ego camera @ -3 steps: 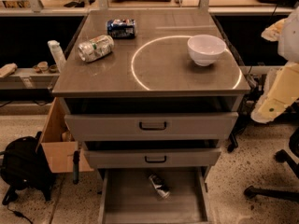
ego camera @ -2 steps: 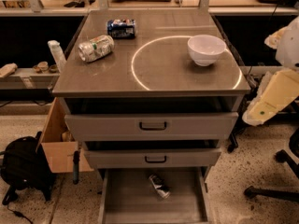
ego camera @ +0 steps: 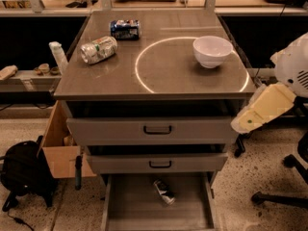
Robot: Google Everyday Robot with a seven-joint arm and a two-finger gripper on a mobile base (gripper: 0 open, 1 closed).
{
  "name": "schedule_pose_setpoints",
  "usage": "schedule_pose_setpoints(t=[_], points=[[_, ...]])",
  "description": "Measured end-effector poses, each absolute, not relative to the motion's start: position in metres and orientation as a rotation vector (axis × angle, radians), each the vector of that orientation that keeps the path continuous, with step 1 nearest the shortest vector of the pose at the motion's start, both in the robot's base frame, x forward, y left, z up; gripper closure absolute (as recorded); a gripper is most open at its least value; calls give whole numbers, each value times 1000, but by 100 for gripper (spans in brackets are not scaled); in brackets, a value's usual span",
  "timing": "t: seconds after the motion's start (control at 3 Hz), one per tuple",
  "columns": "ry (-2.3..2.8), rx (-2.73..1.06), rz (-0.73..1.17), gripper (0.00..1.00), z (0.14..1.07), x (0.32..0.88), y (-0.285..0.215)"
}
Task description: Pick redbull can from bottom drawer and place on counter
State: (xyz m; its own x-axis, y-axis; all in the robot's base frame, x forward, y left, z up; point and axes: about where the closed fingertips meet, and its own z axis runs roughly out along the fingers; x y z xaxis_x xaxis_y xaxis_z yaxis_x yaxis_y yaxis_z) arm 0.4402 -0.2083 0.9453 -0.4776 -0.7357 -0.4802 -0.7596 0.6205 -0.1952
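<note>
At the bottom of your view, the bottom drawer (ego camera: 130,211) stands pulled open: a wide, shallow grey box with a plain smooth floor and low side walls. One thing lies in it, the redbull can (ego camera: 164,192), a slim silver cylinder with dark blue patches. It rests on its side, set at a slant, near the middle of the floor towards the back.

Above it you have two flat grey drawer fronts, the upper (ego camera: 106,129) and the lower (ego camera: 120,163). Each carries one black bar handle, so that makes three drawers and two handles.

On top is the counter (ego camera: 159,81), a broad, flat grey-brown surface with a dull sheen. One thin bright white circle (ego camera: 136,69) is marked on it. One round, glossy white bowl (ego camera: 212,51) stands upright on the circle's upper right arc. Left of the circle lie two more cans, both on their sides: a fatter silver-green dented can (ego camera: 98,49) and, behind it, a dark blue can (ego camera: 125,29). That gives you three cans in all.

Your gripper (ego camera: 244,124) is at the right, off the cabinet's front corner, level with the upper drawer front. It ends a smooth cream-coloured arm link that slopes down from a rounded white housing. It holds nothing you can see, and you cannot tell whether it is spread or pressed together.

On the speckled floor to the left sit one brown cardboard box (ego camera: 60,153) and one soft black backpack (ego camera: 21,174).
</note>
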Motion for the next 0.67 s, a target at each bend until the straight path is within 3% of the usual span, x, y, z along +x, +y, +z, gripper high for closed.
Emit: schedule_pose_setpoints(t=[0.67], points=[[2356, -1073, 152, 0, 916, 442, -195]])
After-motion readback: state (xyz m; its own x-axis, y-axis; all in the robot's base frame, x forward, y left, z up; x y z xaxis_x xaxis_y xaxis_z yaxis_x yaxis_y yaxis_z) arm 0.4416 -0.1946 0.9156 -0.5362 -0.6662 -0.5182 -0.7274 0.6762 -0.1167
